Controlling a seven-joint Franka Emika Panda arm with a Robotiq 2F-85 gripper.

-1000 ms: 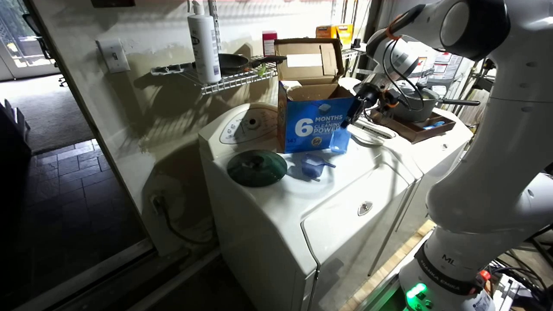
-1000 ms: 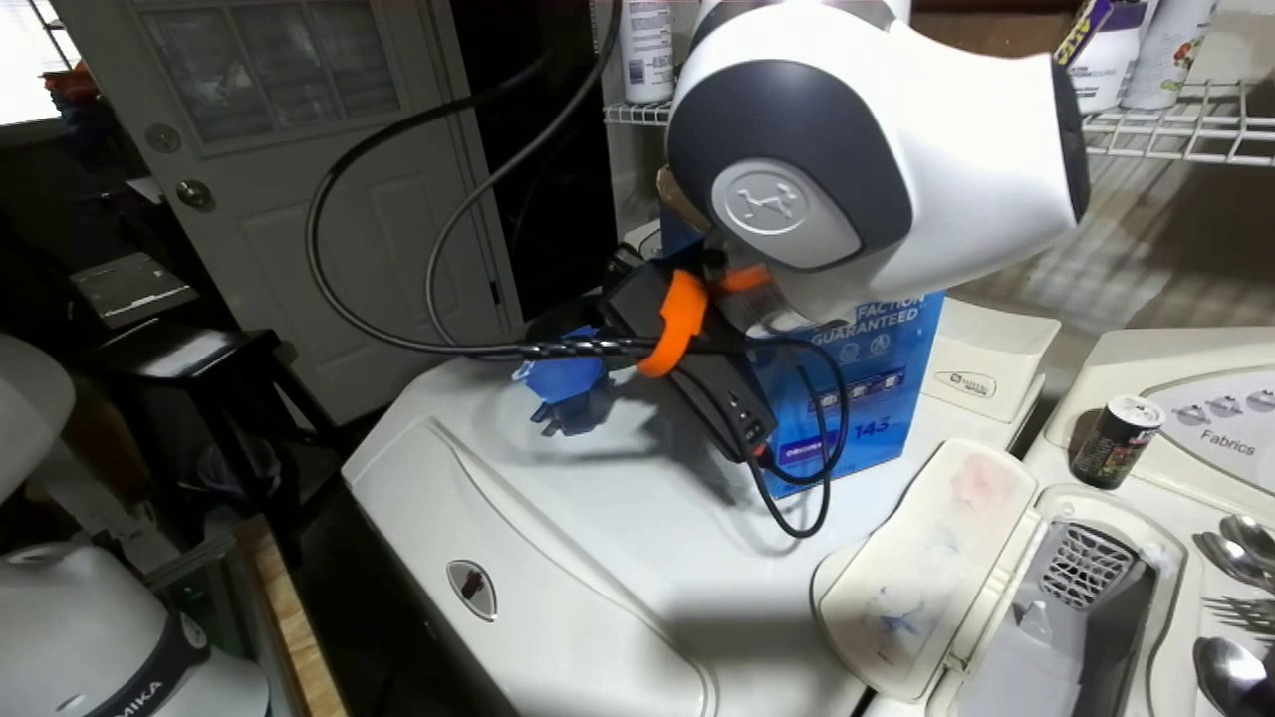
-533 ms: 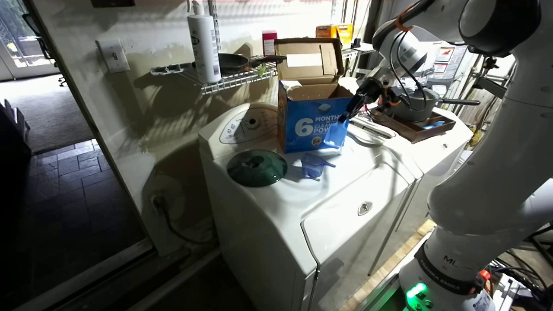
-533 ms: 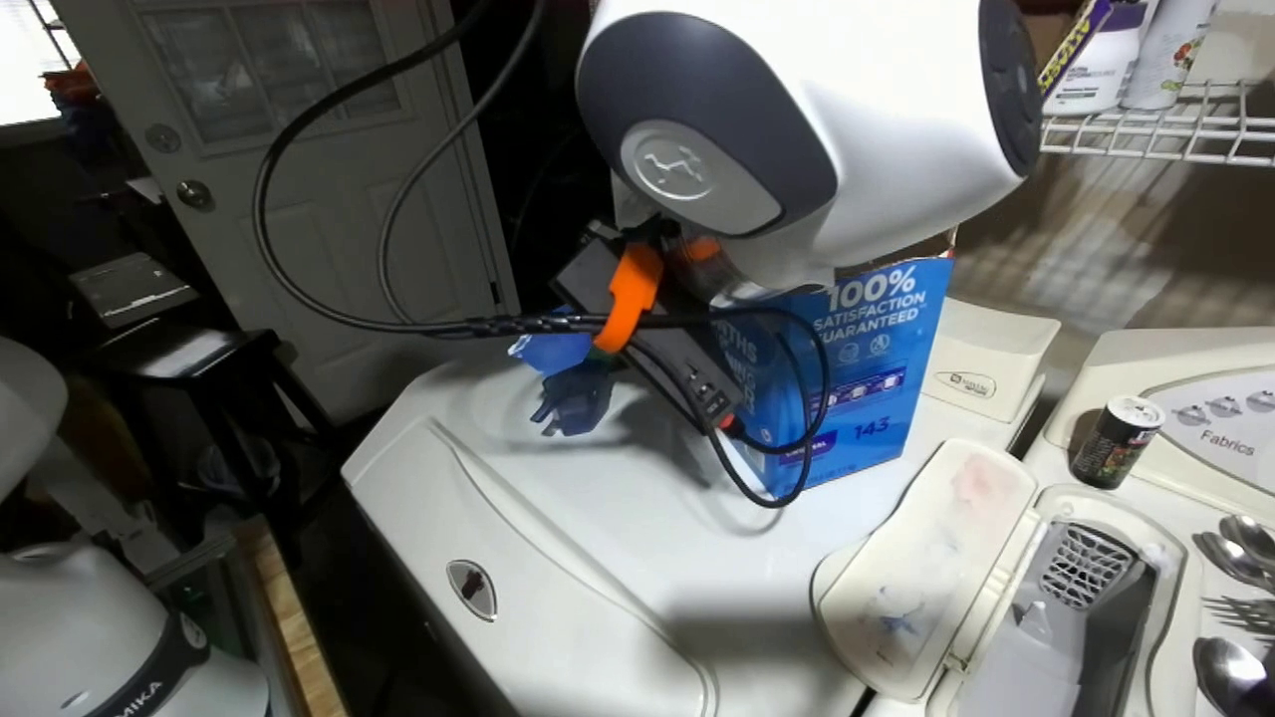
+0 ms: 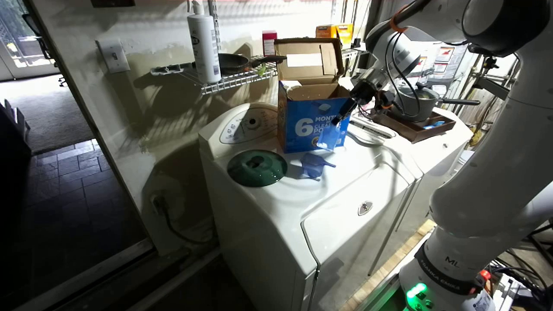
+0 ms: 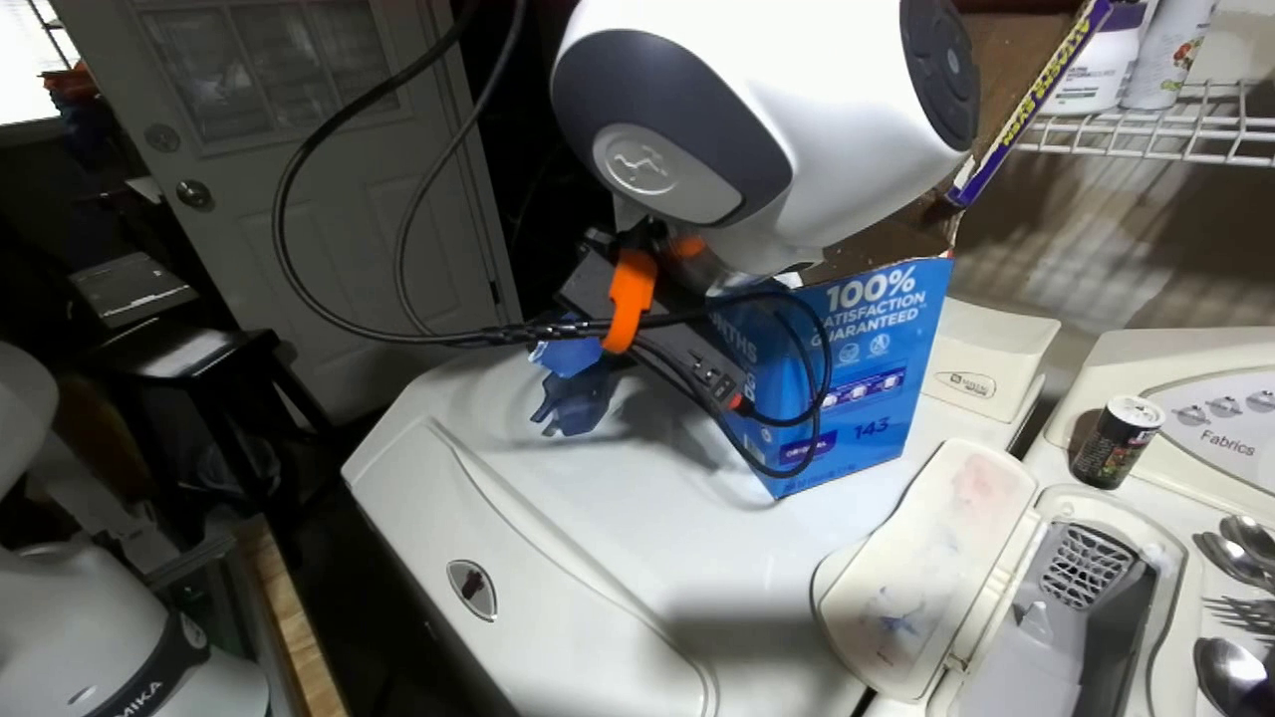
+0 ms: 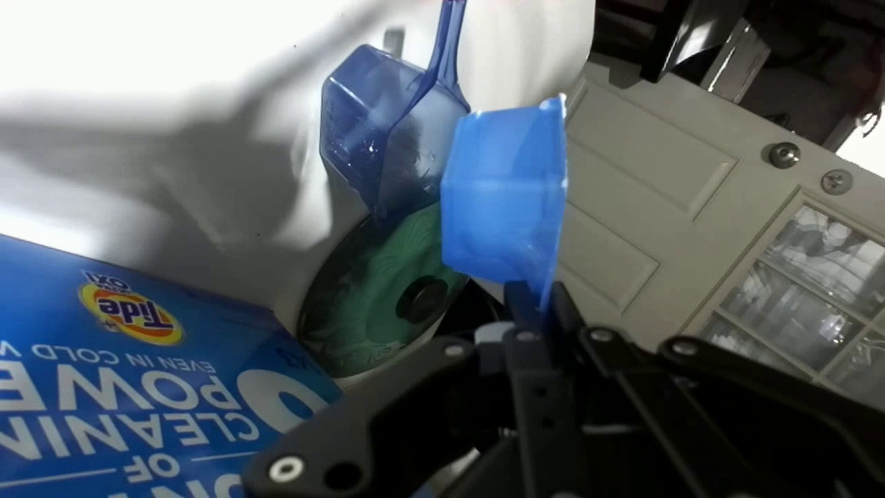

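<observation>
Shifting leftward in an exterior view since a second ago, together with the pincer (image 5: 336, 121) and the light blue scoop (image 5: 329, 139), and now crossing in front of the printed box (image 5: 310, 119). Pinching the light blue scoop between nearly closed fingertips (image 7: 520, 299), leaving only enough gap for a thin strip of plastic; gripping by rim or by handle, without showing which. Hanging in the air over the washer (image 5: 293, 198) with the light blue scoop, near the box, seemingly without touching it, and holding clear of the darker scoop (image 5: 313, 166) resting on the washer below. Looking past the light blue scoop in the wrist view toward the darker scoop and the green lid (image 7: 384, 290), masking a part of each, and taking in the pale door (image 7: 643, 159) beyond. Losing the handle end of the darker scoop past the top edge there, and cutting off the box at the left and bottom. Covering the fingertips completely in an exterior view behind the orange strap (image 6: 630, 304) and the arm (image 6: 757, 110), and leaving only a patch of the light blue scoop peeking out beneath the black cables (image 6: 538, 332). Keeping that scoop's inside hard to make out.
</observation>
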